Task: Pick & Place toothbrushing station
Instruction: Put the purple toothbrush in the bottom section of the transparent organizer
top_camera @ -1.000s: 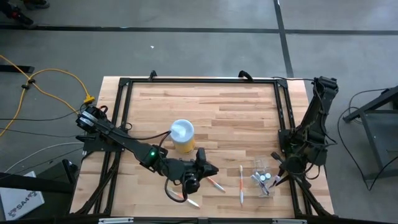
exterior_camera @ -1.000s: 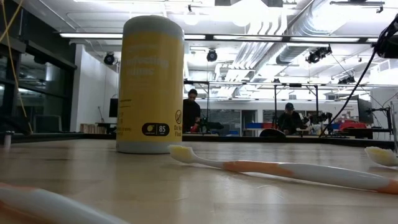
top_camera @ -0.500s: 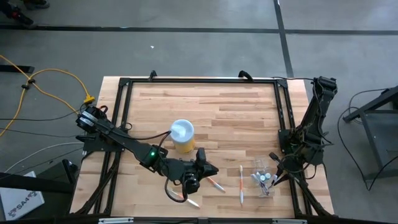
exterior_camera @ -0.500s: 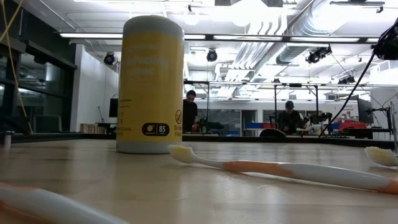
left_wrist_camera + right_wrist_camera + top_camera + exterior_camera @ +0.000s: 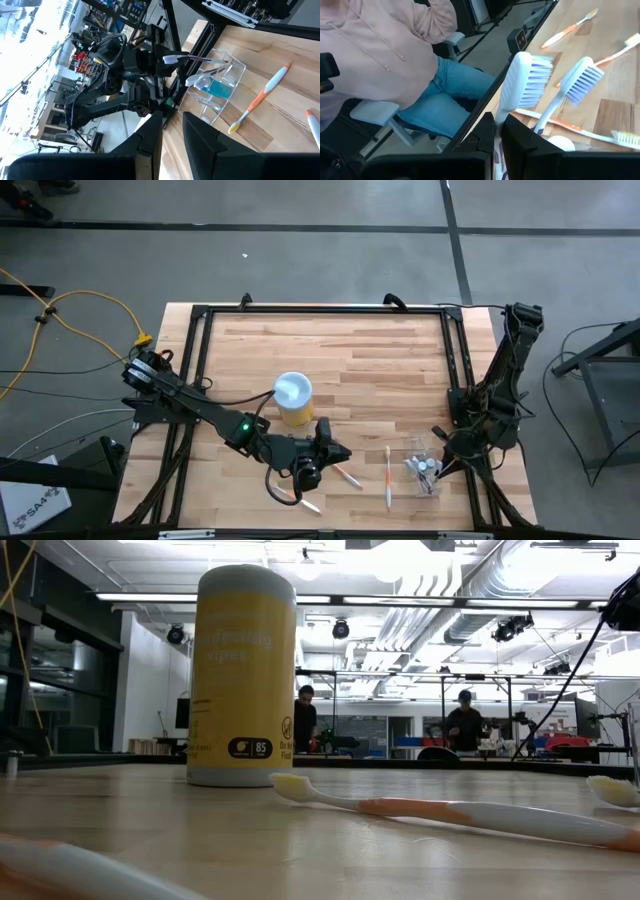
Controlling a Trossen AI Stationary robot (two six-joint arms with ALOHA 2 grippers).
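The high view looks straight down on the whole table [image 5: 380, 360]. The low view sits at tabletop level, close to the yellow canister [image 5: 245, 675], facing the room. Each wrist view looks past its own tool. An orange-handled toothbrush [image 5: 450, 812] appears in both the high and low views.

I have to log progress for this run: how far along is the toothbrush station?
Done: one toothbrush already stands in the clear holder. In hand: the right gripper is shut on a white toothbrush by the holder. Left: orange-handled toothbrushes lie loose on the table; the left gripper hangs near them, holding nothing visible.
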